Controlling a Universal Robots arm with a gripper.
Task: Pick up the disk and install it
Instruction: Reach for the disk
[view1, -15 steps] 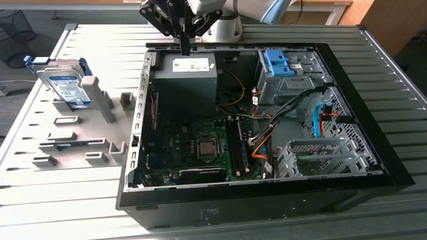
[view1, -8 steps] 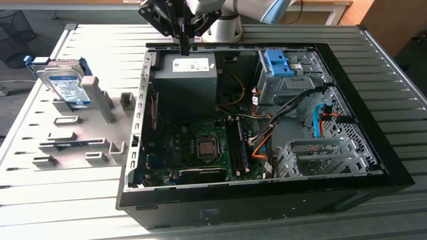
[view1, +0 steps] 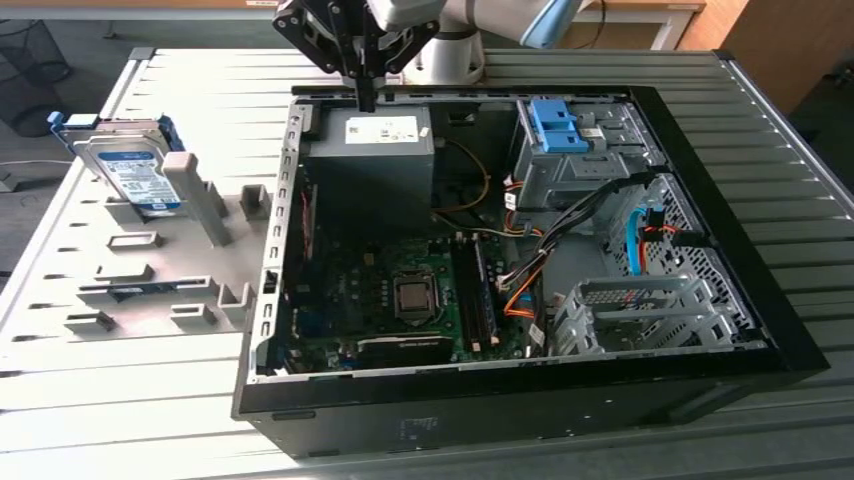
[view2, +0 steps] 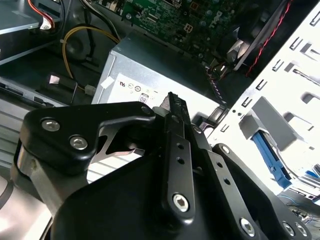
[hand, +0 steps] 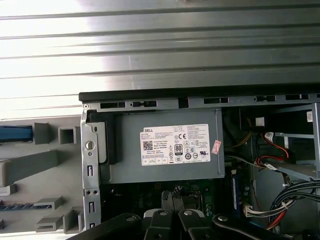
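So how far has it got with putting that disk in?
Nothing looks done yet: the disk stands in its rack at the exterior view's left, untouched. The gripper hangs above the power supply of the open case, fingers shut on nothing. Both the pick-up and the install are left.

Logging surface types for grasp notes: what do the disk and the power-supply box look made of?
The disk: silvery metal casing by its sheen, white-and-blue label probably paper, blue frame apparently matte plastic. The power-supply box: dull grey sheet metal, possibly steel, with crisp folded edges and a white sticker.
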